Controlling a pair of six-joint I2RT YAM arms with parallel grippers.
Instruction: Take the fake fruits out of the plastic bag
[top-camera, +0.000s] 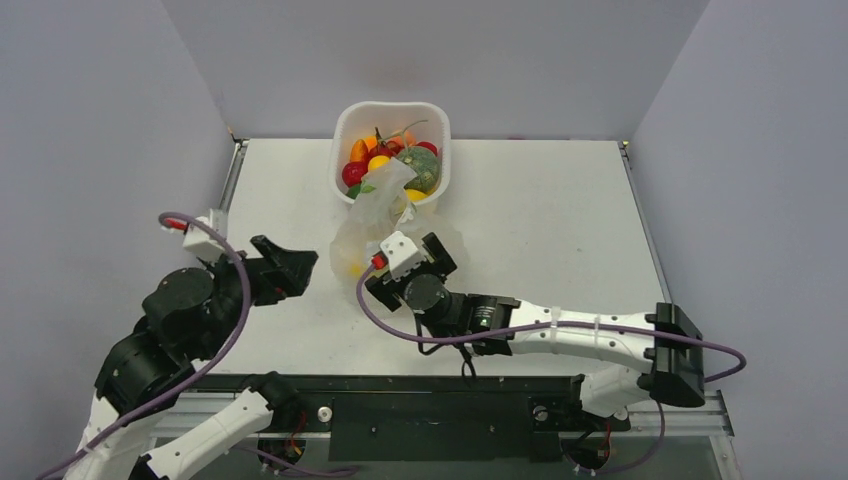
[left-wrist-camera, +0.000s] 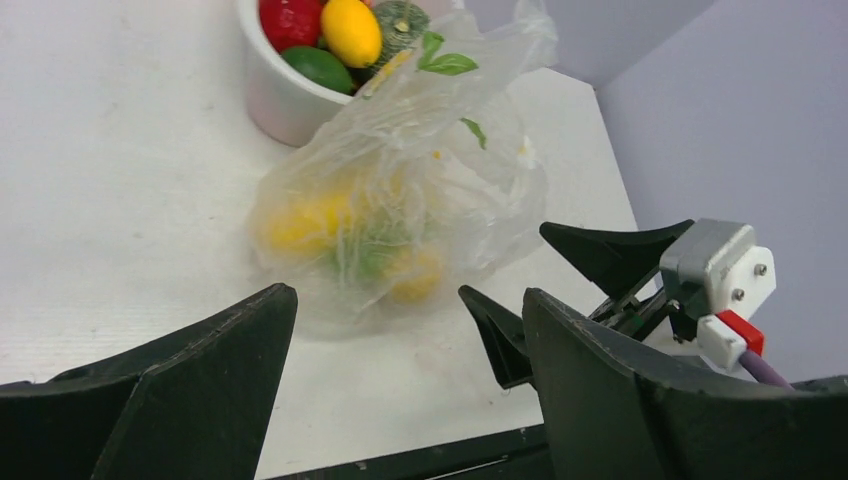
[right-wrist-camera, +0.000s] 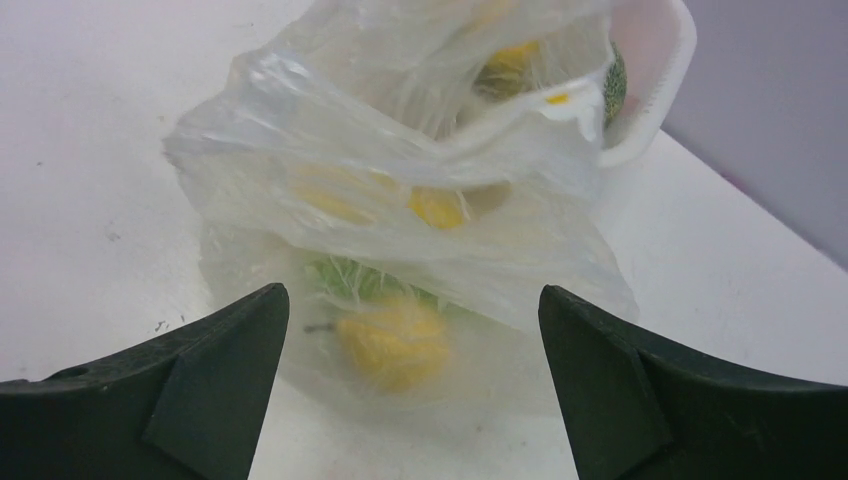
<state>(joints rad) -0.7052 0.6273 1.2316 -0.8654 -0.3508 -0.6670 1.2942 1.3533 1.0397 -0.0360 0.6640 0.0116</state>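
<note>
- While both grippers stand wide open and hold nothing, the plastic bag (top-camera: 372, 225) sits crumpled on the white table (top-camera: 560, 220), with its upper end draped over the near rim of the white tub (top-camera: 343, 130).
- Inside the bag lie the fake fruits (right-wrist-camera: 395, 340): several yellow pieces low down and a patch of green (right-wrist-camera: 350, 280) among them, all blurred by the crinkled film.
- From the bag's near right side, the right gripper (right-wrist-camera: 412, 290) faces the bag squarely, its two dark fingers (right-wrist-camera: 215, 380) spread to either side of the yellow fruit. The views do not show whether a fingertip touches the plastic.
- At the left, the left gripper (left-wrist-camera: 408, 292) hangs a little apart from the bag, pointed at it with its jaws parted wide.
- Behind the bag, the tub holds a red fruit (top-camera: 353, 173), orange and yellow pieces and a ribbed green squash (top-camera: 425, 168).
</note>
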